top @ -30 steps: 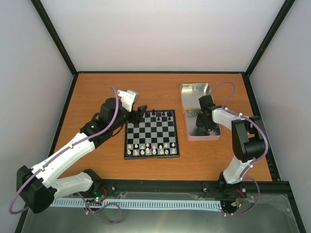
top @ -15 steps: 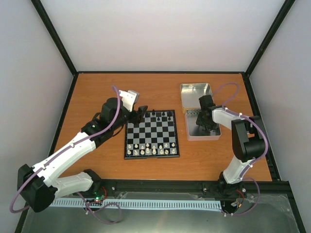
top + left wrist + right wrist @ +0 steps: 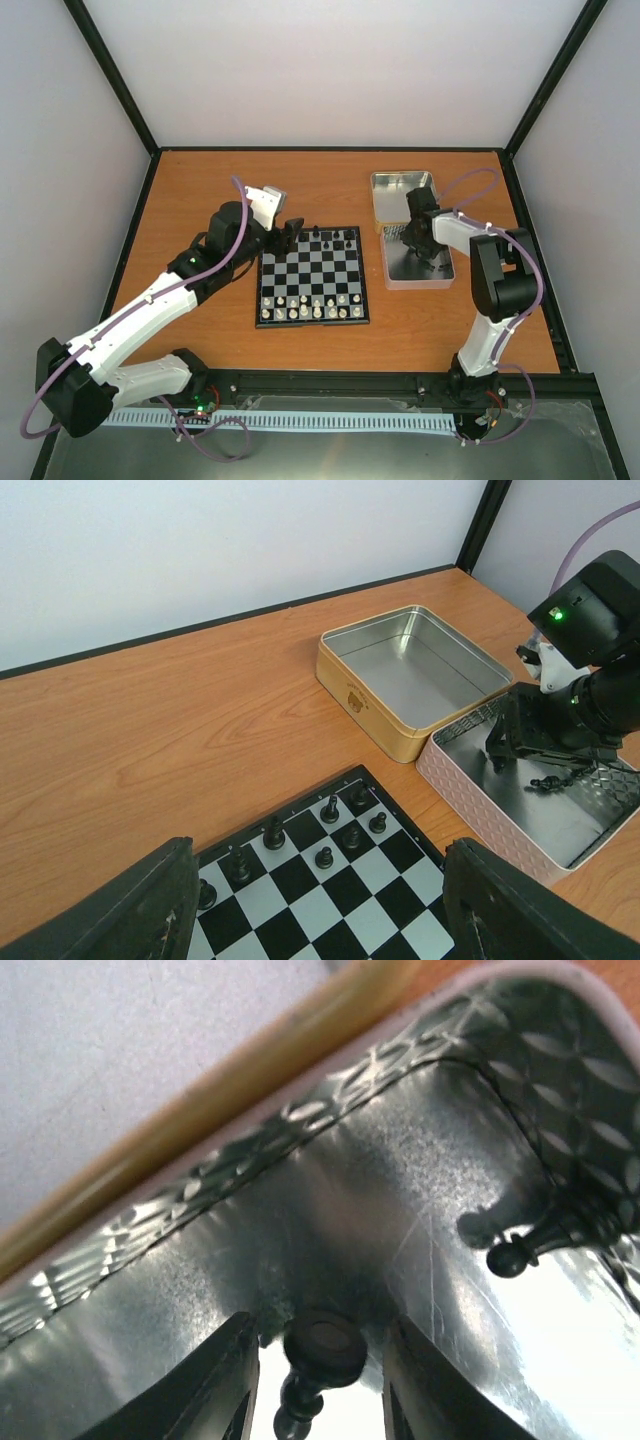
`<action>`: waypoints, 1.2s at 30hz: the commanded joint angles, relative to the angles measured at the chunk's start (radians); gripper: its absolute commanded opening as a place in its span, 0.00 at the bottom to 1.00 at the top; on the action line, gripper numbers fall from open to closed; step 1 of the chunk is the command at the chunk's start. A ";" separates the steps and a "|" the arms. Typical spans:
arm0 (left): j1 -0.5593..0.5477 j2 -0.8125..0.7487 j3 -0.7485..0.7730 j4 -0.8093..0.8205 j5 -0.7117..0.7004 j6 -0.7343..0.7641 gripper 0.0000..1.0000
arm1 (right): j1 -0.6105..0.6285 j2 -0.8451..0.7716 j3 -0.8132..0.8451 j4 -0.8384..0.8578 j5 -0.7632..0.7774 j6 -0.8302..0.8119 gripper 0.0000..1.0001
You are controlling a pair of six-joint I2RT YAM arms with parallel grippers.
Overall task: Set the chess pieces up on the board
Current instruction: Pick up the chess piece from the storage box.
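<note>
Two arms: the left gripper (image 3: 290, 232) hovers at the far-left corner of the chessboard (image 3: 312, 275), while the right gripper (image 3: 418, 243) dips into the pink-walled tin (image 3: 440, 278) just to the board's right
Right gripper: jaws partway in, flanking one black chess piece (image 3: 322, 1345); a sliver of bright metal shows at each side of it, so no firm pinch can be confirmed
Where the piece lies: squarely between the right fingers (image 3: 225, 1385), over the tin's floor near its far wall
Long axis: seen almost end-on from the wrist, round end toward the camera and stem trailing back along the fingers, so the jaws close across its narrow width
Second black piece (image 3: 525, 1253): on its side by the tin's corner, off to the right of the jaws and apart from them
Left gripper: jaws wide, nothing between them, facing across the board's far rows
Chessboard: white pieces (image 3: 310, 305) fill the near rows; only a handful of black pieces (image 3: 330, 808) stand on the far rows, most of those squares unfilled
Gold-walled tin (image 3: 400, 190): open, touching the pink-walled tin on its far side
Nearer arm: the right, already in the tin; the left is well apart from it
Coming move, as judged: close fully, lift clear of the tin wall, carry left to the far rows
</note>
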 commanded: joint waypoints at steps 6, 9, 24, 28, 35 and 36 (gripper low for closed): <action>-0.002 0.008 0.003 0.035 0.008 -0.007 0.67 | -0.005 0.090 0.029 -0.044 0.051 -0.056 0.28; -0.002 0.008 0.003 0.034 0.008 -0.009 0.67 | -0.005 0.111 0.046 -0.064 0.046 -0.107 0.31; -0.002 0.006 0.003 0.035 0.009 -0.010 0.67 | 0.043 0.106 0.058 -0.113 0.069 -0.127 0.42; -0.002 0.000 0.001 0.034 0.007 -0.010 0.68 | 0.051 0.102 0.037 -0.114 0.083 -0.075 0.36; -0.002 -0.001 0.000 0.035 0.009 -0.012 0.68 | 0.078 0.105 0.048 -0.114 0.074 -0.039 0.35; -0.002 -0.001 0.000 0.034 0.009 -0.012 0.68 | 0.078 0.107 0.048 -0.110 0.074 -0.038 0.33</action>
